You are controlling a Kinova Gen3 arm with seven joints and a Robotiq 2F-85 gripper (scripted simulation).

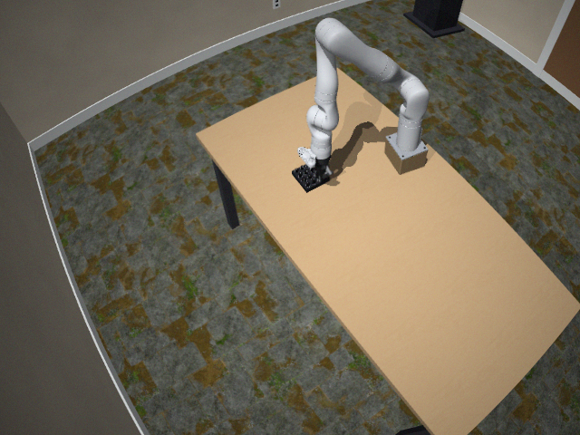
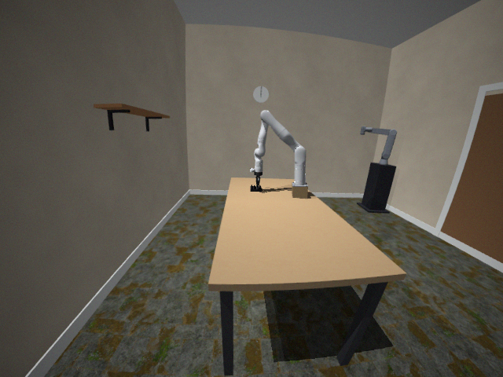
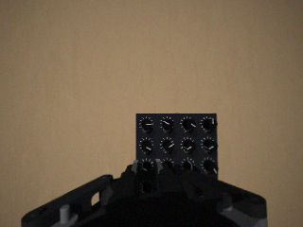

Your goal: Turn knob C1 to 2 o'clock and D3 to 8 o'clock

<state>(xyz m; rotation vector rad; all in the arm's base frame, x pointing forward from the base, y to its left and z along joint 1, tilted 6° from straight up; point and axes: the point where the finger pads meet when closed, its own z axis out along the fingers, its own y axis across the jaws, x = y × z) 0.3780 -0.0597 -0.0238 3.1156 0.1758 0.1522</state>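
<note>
Knob box (image 1: 300, 183) (image 2: 254, 190) (image 3: 177, 135) stands on the wooden table (image 1: 398, 262) (image 2: 288, 239) directly beneath the gripper (image 1: 323, 175) (image 2: 258, 185) (image 3: 147, 166), whose fingers we see only slightly apart, straddling a knob (image 3: 147, 165) at one edge of the panel. We cannot tell whether the fingertips touch its sides, and we see nothing lifted. Beyond the fingertips in the wrist view, we count two full rows of black knobs with white pointer lines; the row level with the fingertips is partly covered, and the gripper's dark body blocks our view nearer in. The printed names are too small for us to read. Above the gripper, we see the white arm (image 1: 326, 77) (image 2: 283, 133) rise, bend and descend to its boxy base (image 1: 411, 163) (image 2: 299, 192), well apart from the fingers on the same table. Farther from the gripper, we find a second, grey arm (image 2: 389, 144) on a black pedestal (image 2: 378, 186), a wall shelf (image 2: 122, 107) and a round clock (image 2: 260, 94) on the wall.
</note>
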